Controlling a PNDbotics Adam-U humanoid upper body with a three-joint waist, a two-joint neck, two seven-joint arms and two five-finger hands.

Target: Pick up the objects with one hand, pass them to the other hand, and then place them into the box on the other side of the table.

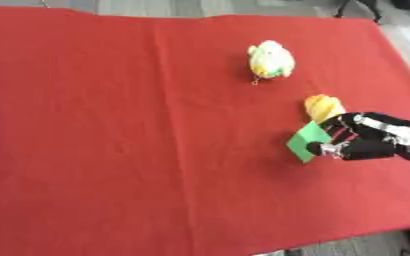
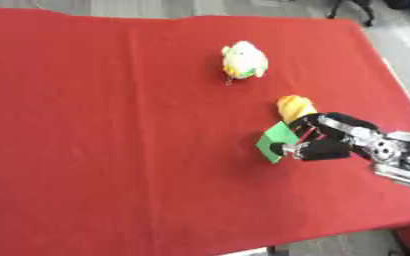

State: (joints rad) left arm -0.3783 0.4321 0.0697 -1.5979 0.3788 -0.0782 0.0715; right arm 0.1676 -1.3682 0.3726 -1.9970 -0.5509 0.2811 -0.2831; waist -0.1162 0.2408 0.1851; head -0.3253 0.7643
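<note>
On the red tablecloth [image 1: 112, 125] my right hand [image 2: 327, 140] comes in from the right edge, its fingers and thumb curled round a green block [image 2: 276, 140]. Just behind the hand lies a yellow-orange object [image 2: 294, 107], close to the fingers; whether they touch it I cannot tell. Farther back rests a pale yellow and white plush toy [image 2: 243, 60] with a green patch. My left hand shows in neither view. No box is visible.
The tablecloth's right edge [image 2: 401, 85] runs close to my right arm, with grey floor beyond. Its front edge [image 1: 270, 247] crosses the bottom right. The left half of the cloth is bare red fabric.
</note>
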